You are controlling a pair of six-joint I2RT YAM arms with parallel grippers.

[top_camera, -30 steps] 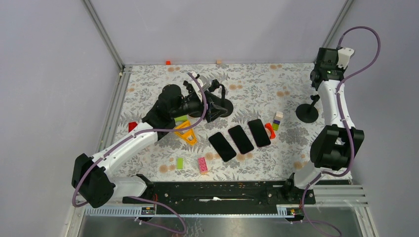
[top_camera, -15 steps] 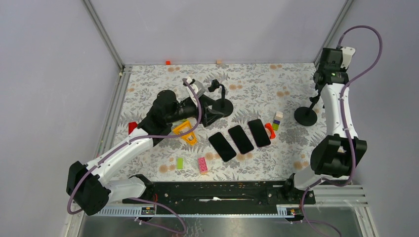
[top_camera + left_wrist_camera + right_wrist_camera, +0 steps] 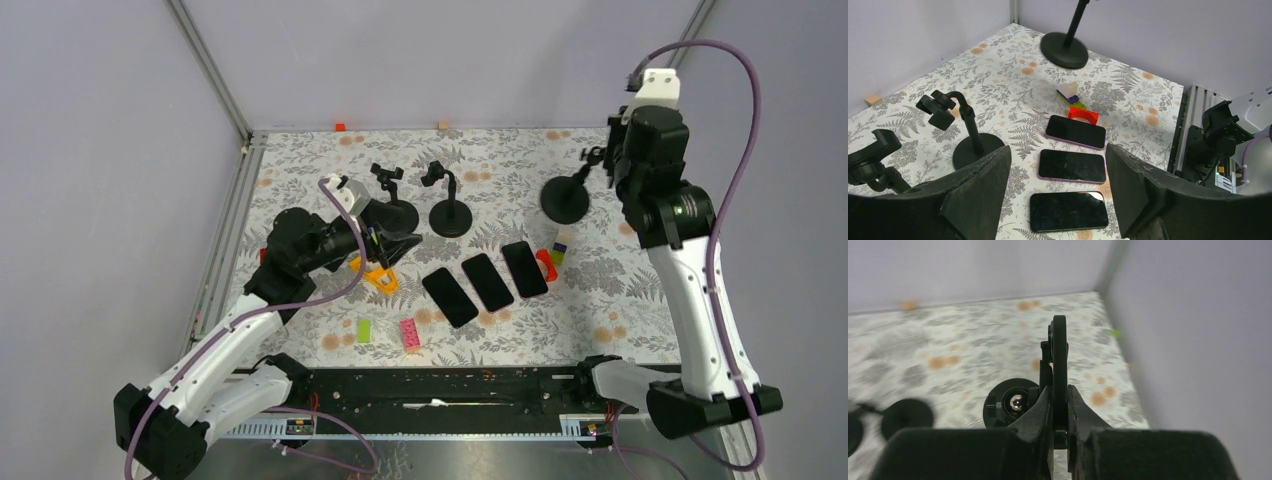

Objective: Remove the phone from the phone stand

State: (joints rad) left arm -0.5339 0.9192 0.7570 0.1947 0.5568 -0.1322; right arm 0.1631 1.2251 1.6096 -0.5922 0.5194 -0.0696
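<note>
Since no clamp in sight holds a phone, the removal looks already done. From above, three phones lie flat in a close row mid-table. Two stands sit at 11 o'clock of them, and a third stand sits at 1 o'clock, held by the right fingers. Half a second ago that stand was out at 3 o'clock near the table edge. The left fingers were beside the nearer of the two stands and have since drawn back toward 8 o'clock.

At the left wrist, the left fingers are spread wide on nothing, with the phones framed between them and the two stands at 9 o'clock.

At the right wrist, the right fingers are clenched on the upper part of the stand, its base showing below. That base clears the table.

A phone is likely a stiff, light slab — slick glass on its face and easily scratched — so it is best taken by its long edges, never by the screen.
</note>
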